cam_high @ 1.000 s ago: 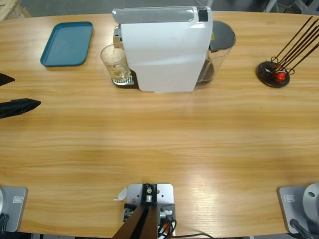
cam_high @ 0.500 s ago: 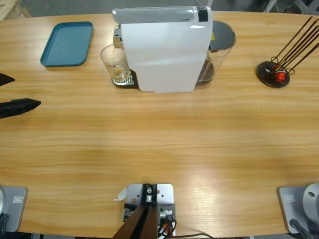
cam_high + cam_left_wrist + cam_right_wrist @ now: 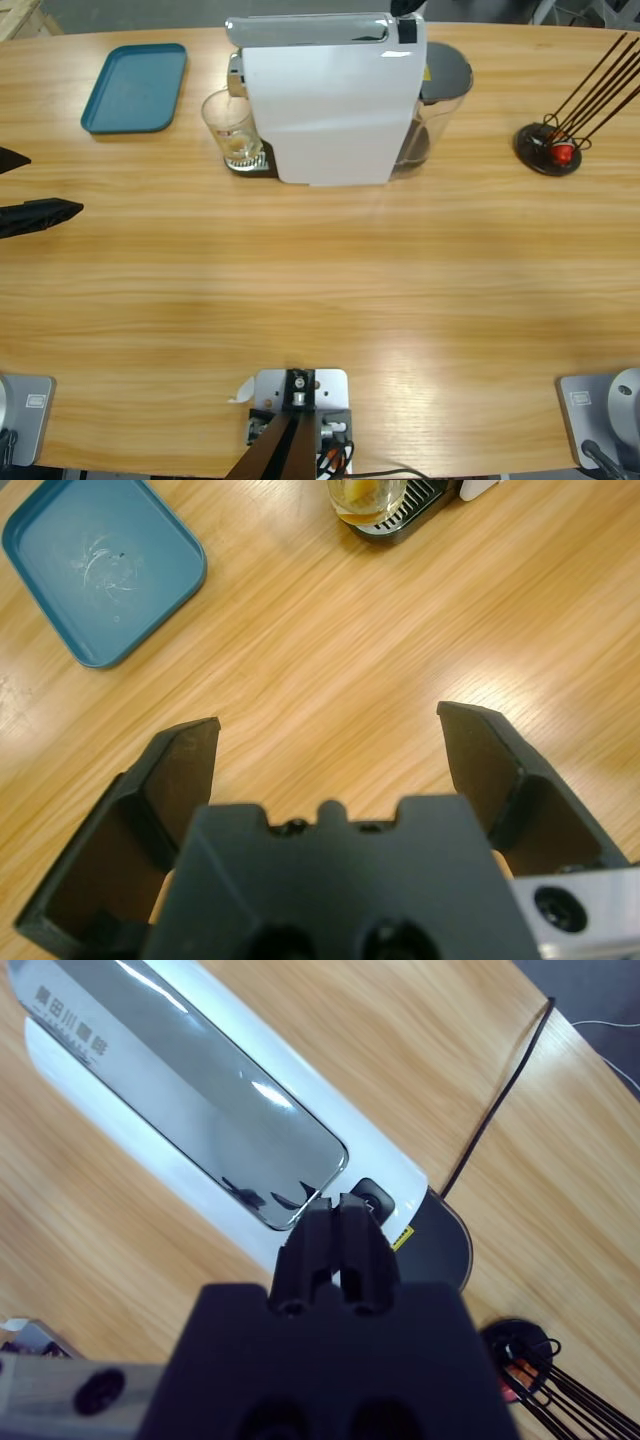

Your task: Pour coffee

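Observation:
A clear glass tumbler (image 3: 232, 128) (image 3: 366, 494) stands on the drip tray under the spout of the white machine (image 3: 330, 100). Its bottom looks amber; dark coffee is not in view. My left gripper (image 3: 50, 183) (image 3: 330, 735) hovers open and empty at the table's left edge, well short of the tumbler. My right gripper (image 3: 338, 1208) is shut with nothing in it. Its tip is over the machine's top, beside a small black button (image 3: 372, 1200) at the end of the silver lid (image 3: 190, 1090). In the high view only a black bit of the right gripper (image 3: 405, 6) shows.
A teal tray (image 3: 135, 87) (image 3: 100, 565) lies at the back left. The grey-lidded water tank (image 3: 440, 85) sits at the right of the machine. A black stand of dark sticks (image 3: 548, 148) (image 3: 520, 1350) is at the right, and a black cable (image 3: 500, 1100) runs off the table.
The black tip of the right gripper shows slightly more at the machine's top edge in the high view. The left gripper and the tumbler have not moved.

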